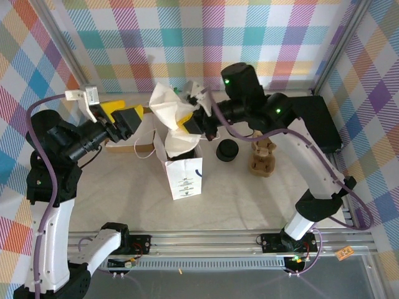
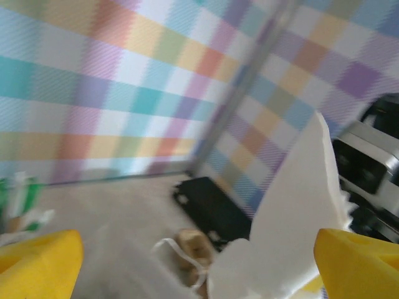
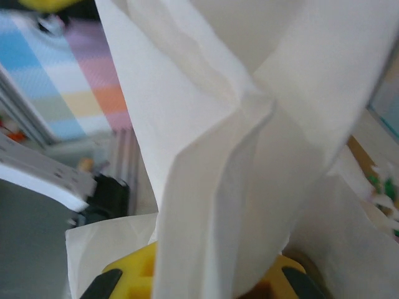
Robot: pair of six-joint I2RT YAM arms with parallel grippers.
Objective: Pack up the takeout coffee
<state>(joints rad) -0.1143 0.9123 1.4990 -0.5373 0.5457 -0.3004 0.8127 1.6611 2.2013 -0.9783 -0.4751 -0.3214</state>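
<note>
Takeout coffee was hidden from me; I judged it sat inside the white paper bag (image 1: pixel 184 175), beneath the right end effector (image 3: pixel 199 280). That end effector was clamped shut on the bag's crumpled top, probably to gather the mouth closed above the cup. The left end effector (image 2: pixel 198 261) stood wide open and empty, the raised paper just inside its right pad (image 2: pixel 358 265), apparently placed to help with the fold. A stack of black lids (image 1: pixel 227 151) rested on the bench (image 1: pixel 124 187) beside the right end effector.
</note>
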